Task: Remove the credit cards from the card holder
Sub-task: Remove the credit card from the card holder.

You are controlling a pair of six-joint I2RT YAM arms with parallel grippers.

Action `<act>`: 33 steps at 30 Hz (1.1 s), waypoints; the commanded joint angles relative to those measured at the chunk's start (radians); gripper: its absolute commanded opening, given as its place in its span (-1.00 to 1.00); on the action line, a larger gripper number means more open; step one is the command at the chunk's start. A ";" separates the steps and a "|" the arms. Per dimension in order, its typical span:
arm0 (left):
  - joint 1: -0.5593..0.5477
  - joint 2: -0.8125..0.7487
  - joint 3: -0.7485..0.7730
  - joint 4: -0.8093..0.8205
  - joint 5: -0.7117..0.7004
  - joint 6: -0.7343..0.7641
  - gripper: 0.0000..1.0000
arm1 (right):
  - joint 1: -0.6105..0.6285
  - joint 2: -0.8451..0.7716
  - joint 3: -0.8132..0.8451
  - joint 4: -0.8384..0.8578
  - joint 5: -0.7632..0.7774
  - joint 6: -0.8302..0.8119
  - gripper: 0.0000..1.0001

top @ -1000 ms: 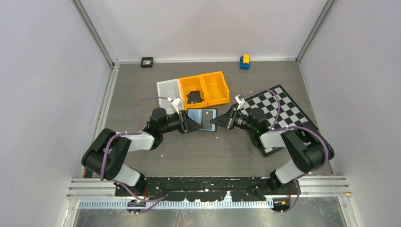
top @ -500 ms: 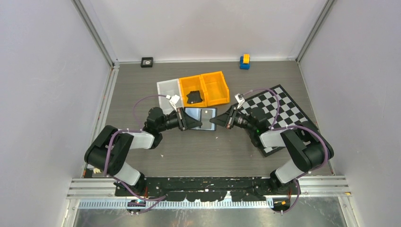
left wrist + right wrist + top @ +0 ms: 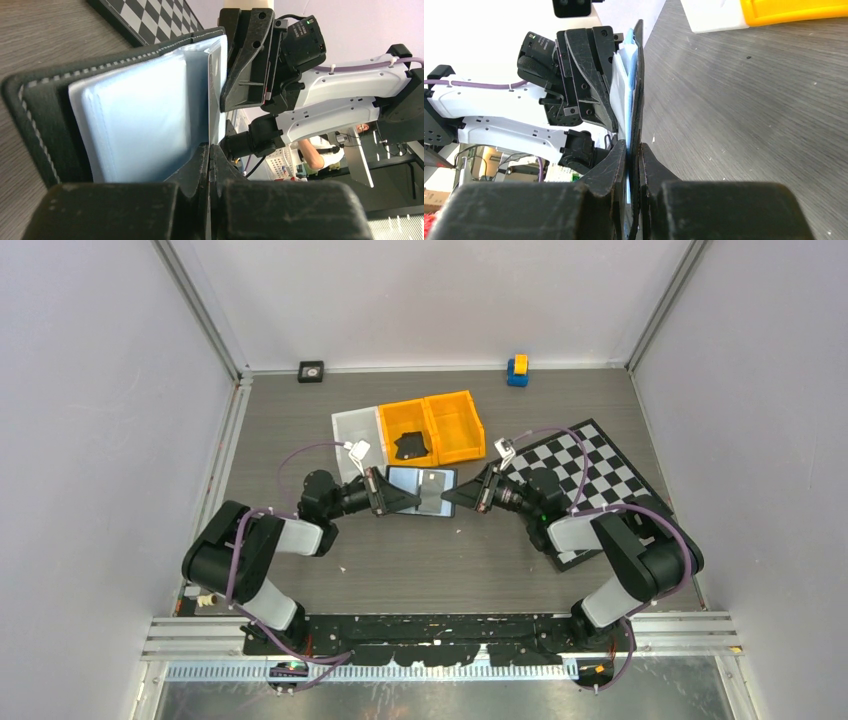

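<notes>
The card holder (image 3: 422, 485) hangs open between my two grippers, just above the table's middle. Its pale grey-blue inner panels face up. In the left wrist view the black stitched cover (image 3: 35, 115) and pale panels (image 3: 135, 110) fill the left half. My left gripper (image 3: 408, 502) is shut on a thin pale inner leaf (image 3: 215, 90) of the holder. My right gripper (image 3: 447, 498) is shut on the holder's opposite edge (image 3: 638, 75), black cover and blue leaf between its jaws. Dark flat pieces (image 3: 411, 445), perhaps credit cards, lie in the left orange bin.
Two orange bins (image 3: 455, 425) and a white tray (image 3: 355, 428) stand just behind the holder. A checkerboard mat (image 3: 590, 475) lies at the right. A black square block (image 3: 311, 371) and a blue-yellow block (image 3: 517, 369) sit at the back wall.
Both grippers and the holder have risen slightly. The left arm has drawn a little to the left. The left gripper has closed; the right grip is unchanged.
</notes>
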State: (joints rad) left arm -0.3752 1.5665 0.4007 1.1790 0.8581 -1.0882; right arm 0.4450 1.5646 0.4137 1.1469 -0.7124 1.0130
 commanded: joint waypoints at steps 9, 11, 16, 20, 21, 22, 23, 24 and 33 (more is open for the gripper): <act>0.061 0.021 -0.016 0.110 0.030 -0.020 -1.00 | -0.032 0.048 0.011 0.148 -0.008 0.061 -0.99; 0.061 0.033 -0.011 0.121 0.036 -0.027 -1.00 | -0.032 0.050 0.011 0.148 -0.012 0.063 -0.99; 0.046 0.096 0.010 0.199 0.053 -0.074 -1.00 | -0.027 0.061 0.013 0.179 -0.024 0.079 -0.54; -0.005 0.147 0.046 0.252 0.064 -0.107 -1.00 | -0.012 0.077 0.027 0.179 -0.027 0.078 -0.39; -0.012 0.154 0.053 0.252 0.063 -0.108 -1.00 | -0.009 0.081 0.032 0.176 -0.028 0.077 -0.39; -0.015 0.157 0.056 0.252 0.060 -0.107 -1.00 | -0.006 0.085 0.037 0.174 -0.029 0.077 -0.39; -0.016 0.158 0.055 0.252 0.054 -0.105 -1.00 | -0.006 0.088 0.038 0.174 -0.030 0.077 -0.39; -0.016 0.154 0.053 0.252 0.052 -0.102 -1.00 | -0.005 0.087 0.039 0.172 -0.029 0.076 -0.39; -0.004 0.141 0.043 0.243 0.054 -0.095 -0.64 | -0.006 0.053 0.032 0.130 -0.023 0.069 -0.99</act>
State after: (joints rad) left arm -0.3878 1.7241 0.4294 1.3575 0.8948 -1.1927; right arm 0.4328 1.6516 0.4221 1.2400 -0.7258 1.0901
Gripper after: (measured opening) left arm 0.102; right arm 0.070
